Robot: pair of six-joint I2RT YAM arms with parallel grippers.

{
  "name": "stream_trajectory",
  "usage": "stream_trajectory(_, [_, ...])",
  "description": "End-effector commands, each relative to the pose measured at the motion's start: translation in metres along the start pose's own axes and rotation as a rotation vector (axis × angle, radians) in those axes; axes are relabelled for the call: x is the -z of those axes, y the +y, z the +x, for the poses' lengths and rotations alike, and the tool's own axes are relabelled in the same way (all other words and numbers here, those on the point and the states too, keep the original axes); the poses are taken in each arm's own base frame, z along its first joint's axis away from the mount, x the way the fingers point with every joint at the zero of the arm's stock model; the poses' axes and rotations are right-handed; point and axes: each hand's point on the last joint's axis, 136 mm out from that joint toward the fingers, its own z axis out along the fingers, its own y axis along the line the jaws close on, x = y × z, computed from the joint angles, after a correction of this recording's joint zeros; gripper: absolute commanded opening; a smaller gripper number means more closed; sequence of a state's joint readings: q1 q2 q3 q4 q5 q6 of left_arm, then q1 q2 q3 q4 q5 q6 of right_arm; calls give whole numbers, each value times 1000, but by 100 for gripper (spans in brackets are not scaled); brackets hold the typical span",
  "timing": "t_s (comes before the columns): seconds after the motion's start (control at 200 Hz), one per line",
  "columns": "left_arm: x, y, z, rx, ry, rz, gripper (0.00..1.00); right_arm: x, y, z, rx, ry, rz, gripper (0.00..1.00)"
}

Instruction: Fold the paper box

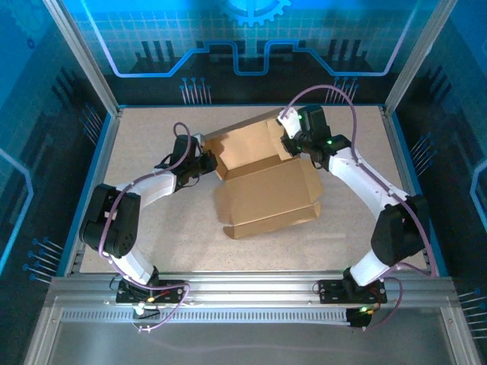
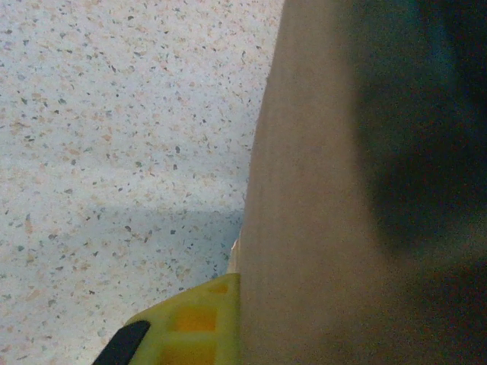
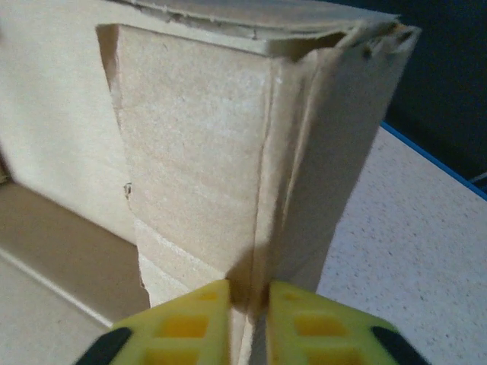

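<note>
Pressure is what we are watching here. Our right fingers [image 3: 217, 315] are clamping shut on a doubled-over side wall of the paper box [image 3: 198, 152], and the fold line is running straight up from between the tips. Our left fingers [image 2: 194, 323] are showing one yellow tip lying against a cardboard panel. Its partner is hidden behind that panel, and they are gripping it, not merely resting there.

We are judging the step to be tucking this side wall into place while the other side is being steadied. To do it well, we are aiming to hold firmly enough that the wall is not springing open, yet lightly enough that the corrugation is not crushing. We are also wanting to push along the crease rather than across it.

Seen from above, the box is sitting near the middle of the speckled worktop [image 1: 183, 243], between the two arms. It is plain brown and unmarked, its far half standing up with walls raised and its near half lying flat with small flaps at the corners.
</note>
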State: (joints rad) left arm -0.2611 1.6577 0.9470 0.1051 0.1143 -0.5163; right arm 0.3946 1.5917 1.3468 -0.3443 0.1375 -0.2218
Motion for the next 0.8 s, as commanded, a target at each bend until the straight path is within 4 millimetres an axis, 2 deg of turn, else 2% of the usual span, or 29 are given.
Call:
stream_trajectory(0.0, [11,-33,-6,-72,-28,88,0,-11,5,-5,7,-27,54,11])
stream_trajectory(0.085, [12,-35,-5,-79,-29,85,0,-12,8,-8,13,-51,48,10])
stream_trajectory(0.145, [13,-36,-4,-83,-28,86,0,-14,9,-7,11,-54,27,13])
stream_trajectory(0.315, [14,-34,-3,-87,-28,77,0,-21,-2,-1,-42,-45,-17,34])
stream_trajectory(0.46, [16,-33,-4,-94,-30,70,0,-25,-20,6,-76,-26,-12,47])
stream_trajectory(0.585, [16,-35,-5,-95,-32,72,0,-27,-27,10,-91,-25,-42,58])
stream_trajectory(0.72, [16,-36,-6,-92,-32,75,0,-31,-29,10,-77,-25,-68,57])
stream_trajectory(0.795, [16,-35,-5,-92,-31,74,0,-34,-25,9,-65,-28,-97,53])
